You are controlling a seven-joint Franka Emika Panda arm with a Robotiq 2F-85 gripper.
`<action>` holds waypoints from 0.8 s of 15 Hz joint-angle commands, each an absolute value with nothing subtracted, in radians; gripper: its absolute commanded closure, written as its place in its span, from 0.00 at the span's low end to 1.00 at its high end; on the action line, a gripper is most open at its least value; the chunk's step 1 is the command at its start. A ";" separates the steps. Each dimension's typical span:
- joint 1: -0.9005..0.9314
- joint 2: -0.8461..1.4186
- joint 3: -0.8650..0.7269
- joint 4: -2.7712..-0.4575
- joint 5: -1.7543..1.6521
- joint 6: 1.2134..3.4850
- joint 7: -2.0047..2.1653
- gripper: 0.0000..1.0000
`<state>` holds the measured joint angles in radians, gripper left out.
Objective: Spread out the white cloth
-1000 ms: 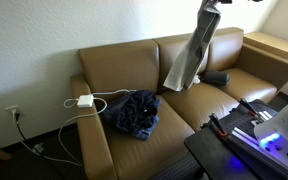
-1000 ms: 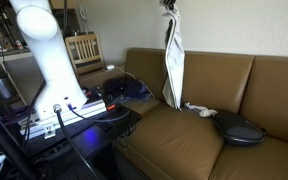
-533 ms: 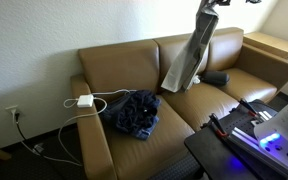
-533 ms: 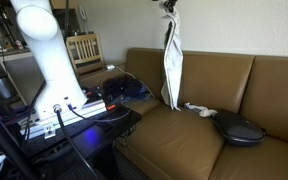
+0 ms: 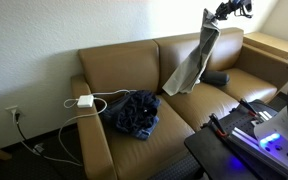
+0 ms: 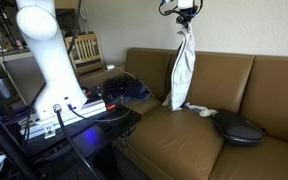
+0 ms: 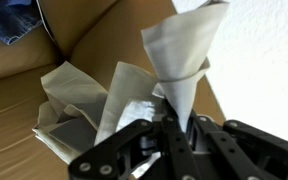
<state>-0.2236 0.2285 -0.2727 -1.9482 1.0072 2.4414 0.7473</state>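
The white cloth point(image 5: 191, 62) hangs in a long bunch from my gripper point(image 5: 213, 20), high above the brown sofa point(image 5: 124, 65). Its lower end reaches down near the seat cushions. It also shows in an exterior view point(image 6: 183, 68), hanging from the gripper point(image 6: 187, 22) in front of the backrest. In the wrist view the gripper point(image 7: 172, 128) is shut on one corner of the cloth point(image 7: 174, 60), and the rest of it drapes below in folds.
A dark blue garment point(image 5: 134, 112) lies on one sofa seat next to a white charger and cable point(image 5: 85, 101). A dark zip case point(image 6: 238, 128) sits on the other seat. A table with electronics point(image 5: 246, 130) stands in front of the sofa.
The gripper has moved sideways along the sofa and a little lower, carrying the hanging cloth with it.
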 commanded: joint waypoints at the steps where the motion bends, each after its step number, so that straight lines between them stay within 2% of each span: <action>1: -0.259 0.324 -0.294 -1.848 1.015 2.499 0.871 0.97; 6: -0.289 0.351 -0.300 -1.793 1.050 2.629 0.957 0.97; 12: -0.297 0.279 -0.296 -1.797 1.206 2.902 0.893 0.97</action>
<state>-0.2883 0.3306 -0.3088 -1.7874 1.1158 2.7950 0.9521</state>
